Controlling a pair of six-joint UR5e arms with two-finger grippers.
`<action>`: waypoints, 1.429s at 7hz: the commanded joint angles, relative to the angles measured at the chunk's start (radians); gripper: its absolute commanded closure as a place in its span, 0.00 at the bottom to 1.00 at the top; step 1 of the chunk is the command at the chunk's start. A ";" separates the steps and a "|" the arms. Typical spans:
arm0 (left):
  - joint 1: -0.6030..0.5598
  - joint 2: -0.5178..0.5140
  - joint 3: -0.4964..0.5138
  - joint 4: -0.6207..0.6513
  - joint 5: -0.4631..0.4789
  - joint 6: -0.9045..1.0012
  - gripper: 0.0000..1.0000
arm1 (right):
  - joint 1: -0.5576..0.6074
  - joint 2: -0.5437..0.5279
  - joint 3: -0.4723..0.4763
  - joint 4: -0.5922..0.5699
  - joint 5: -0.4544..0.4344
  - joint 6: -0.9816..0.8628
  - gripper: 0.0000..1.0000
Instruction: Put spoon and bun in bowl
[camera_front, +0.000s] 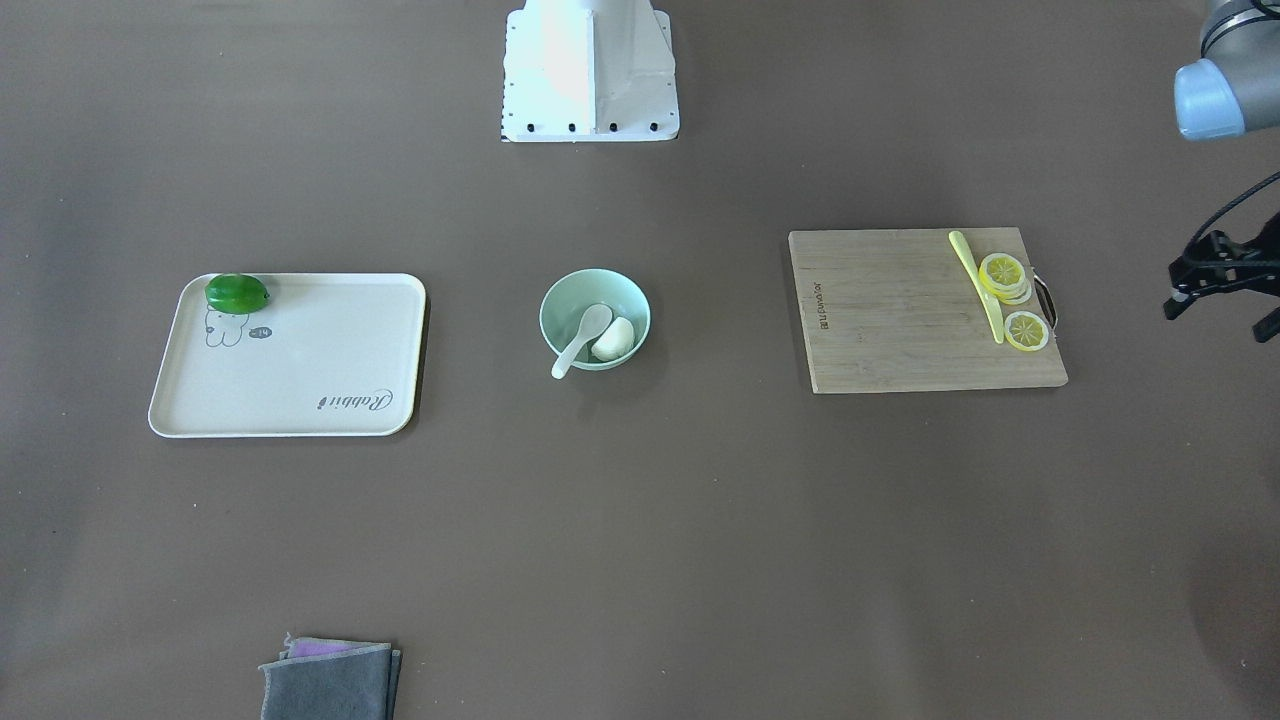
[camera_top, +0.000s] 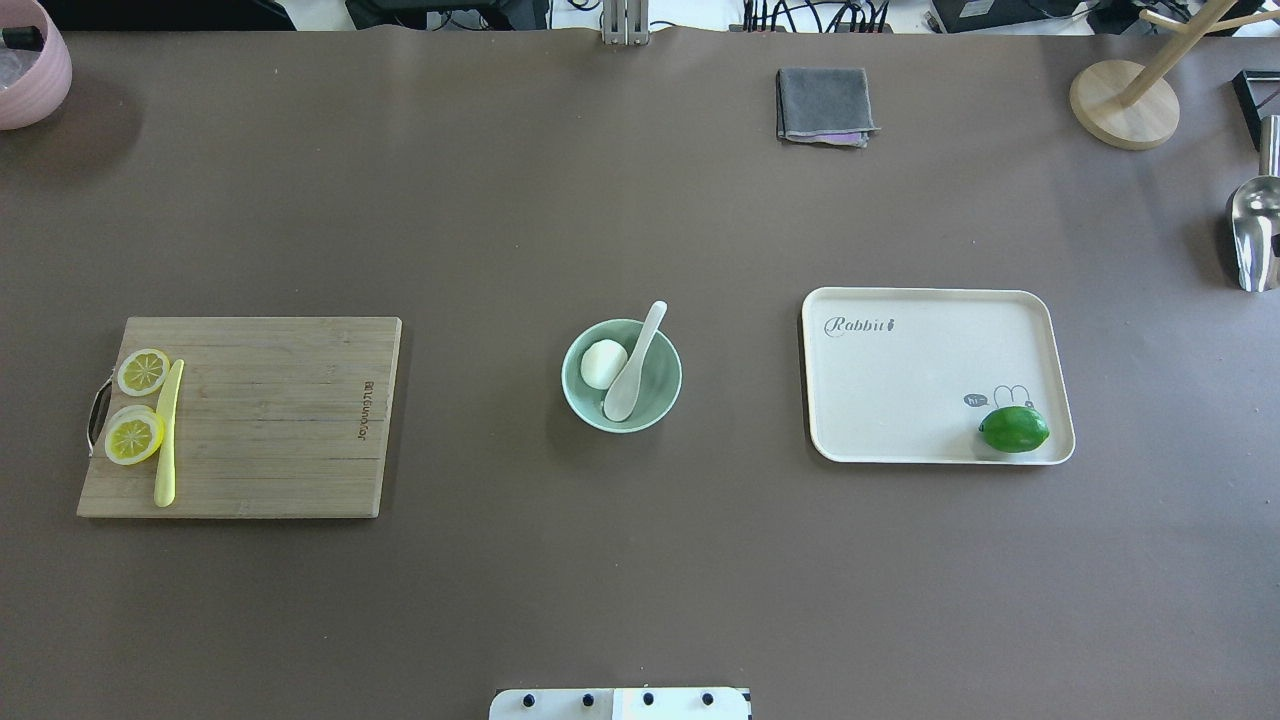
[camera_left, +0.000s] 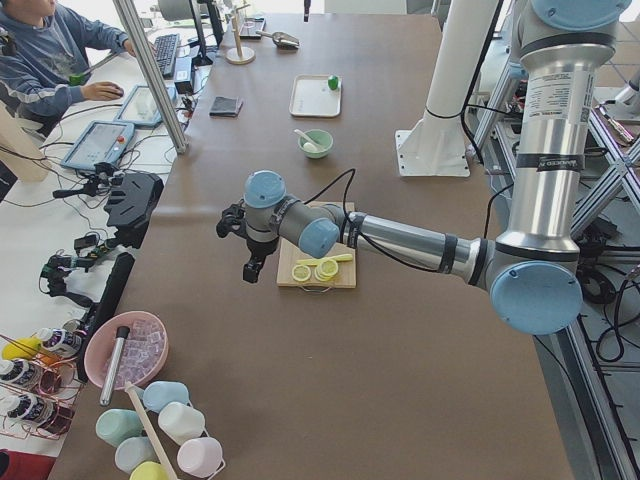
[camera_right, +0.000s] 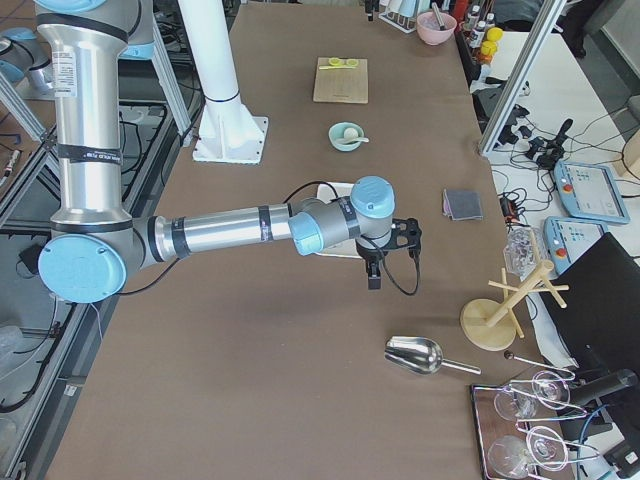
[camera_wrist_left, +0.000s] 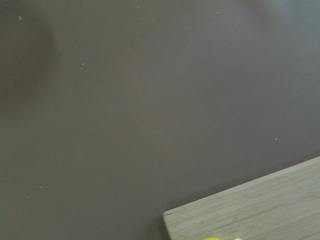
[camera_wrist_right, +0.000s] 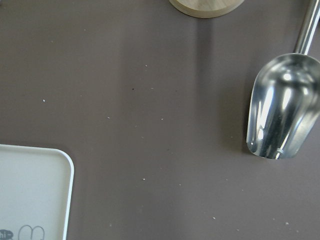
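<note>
1. The left arm's (camera_left: 400, 240) jaws stand apart with nothing between them, above the bare tabletop (camera_top: 500, 580) just off the handle end of the cutting board (camera_top: 270, 420). The left wrist view shows only tabletop and one corner of that board.
2. The right arm's (camera_right: 220, 230) jaws hang over the tabletop past the outer end of the tray (camera_top: 900, 380). They show only in the exterior right view, and they are apart. The right wrist view looks down on a tray corner and the metal scoop (camera_wrist_right: 282, 107).
3. The cutting board lies on the robot's left. Lemon slices (camera_top: 135, 437) and a thin yellow knife (camera_top: 167, 435) sit on it beside its handle end.
4. The bowl (camera_top: 665, 390) stands in the middle of the tabletop, between board and tray and well apart from both.
5. The bun (camera_top: 603, 363) rests inside the bowl, on its left side.
6. The spoon (camera_top: 635, 365) lies just beside the bun. Its scoop is down in the bowl and its handle leans out over the far rim.
7. The tray is on the robot's right, with a green lime (camera_top: 1014, 429) in its near right corner.
8. Farther back lie a folded grey cloth (camera_top: 822, 103), a wooden stand (camera_top: 1125, 103) and the metal scoop at the right edge. A pink bowl (camera_top: 30, 80) sits at the far left corner.
</note>
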 joint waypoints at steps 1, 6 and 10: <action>-0.148 0.011 0.025 0.085 0.000 0.220 0.02 | 0.096 0.005 0.003 -0.141 -0.011 -0.205 0.00; -0.153 0.072 0.020 0.075 -0.008 0.151 0.02 | 0.093 0.004 0.012 -0.142 -0.025 -0.206 0.00; -0.151 0.109 0.019 0.075 -0.011 0.136 0.02 | 0.093 -0.002 0.013 -0.131 -0.012 -0.212 0.00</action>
